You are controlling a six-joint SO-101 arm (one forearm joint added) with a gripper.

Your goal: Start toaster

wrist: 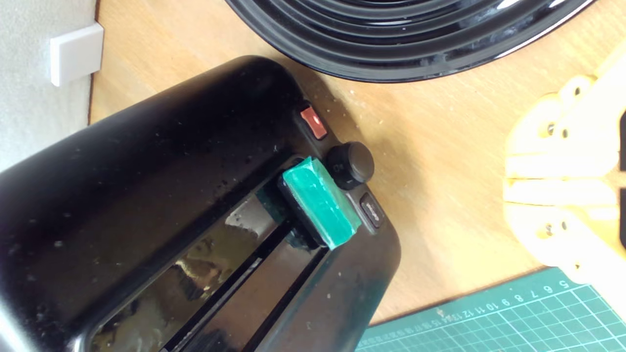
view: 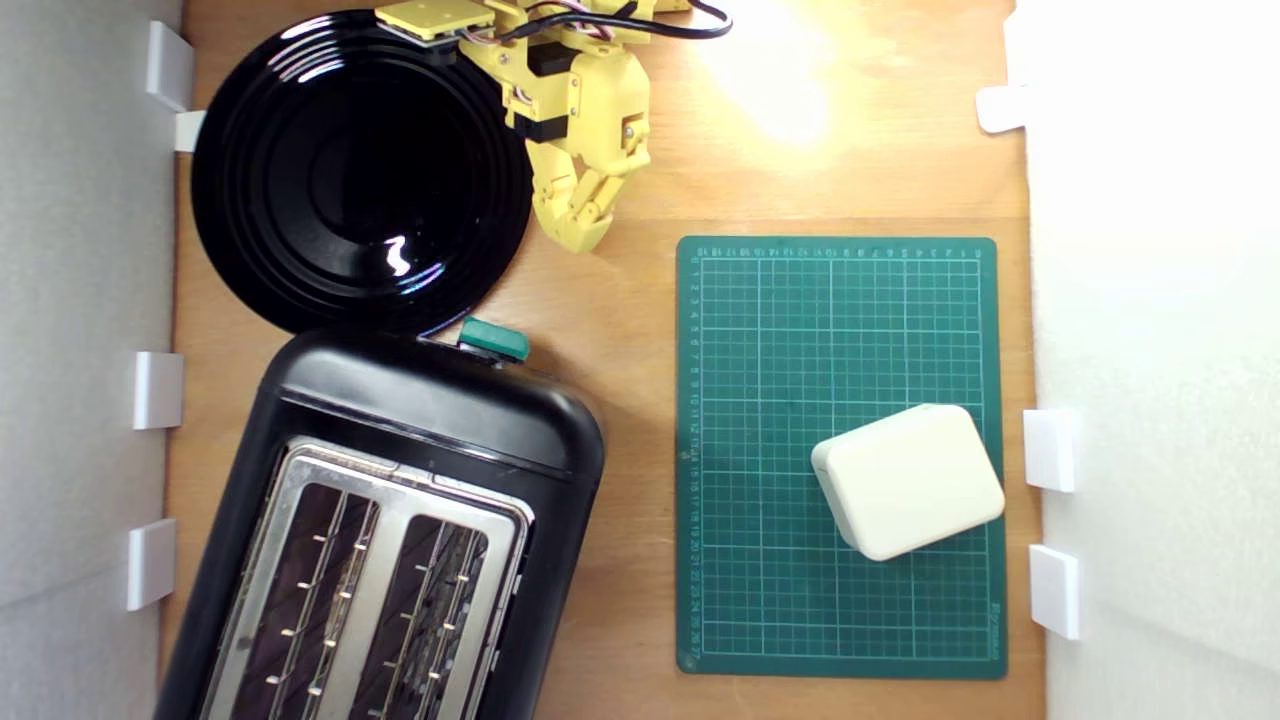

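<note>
At the exterior view's lower left, the toaster (view: 400, 520) is judged heavy, rigid and glossy-slick; its green lever (view: 493, 340) should be pressed, the end effector (view: 580, 215) being nearly closed and empty.

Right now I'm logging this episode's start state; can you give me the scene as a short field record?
toaster: exterior view's lower left, both slots empty
lever knob: teal, untouched
gripper: shut, empty, apart from the toaster, beside the plate
plate: black, empty, next to the toaster
cutting mat: green, exterior view's right
white block: on the mat
</note>
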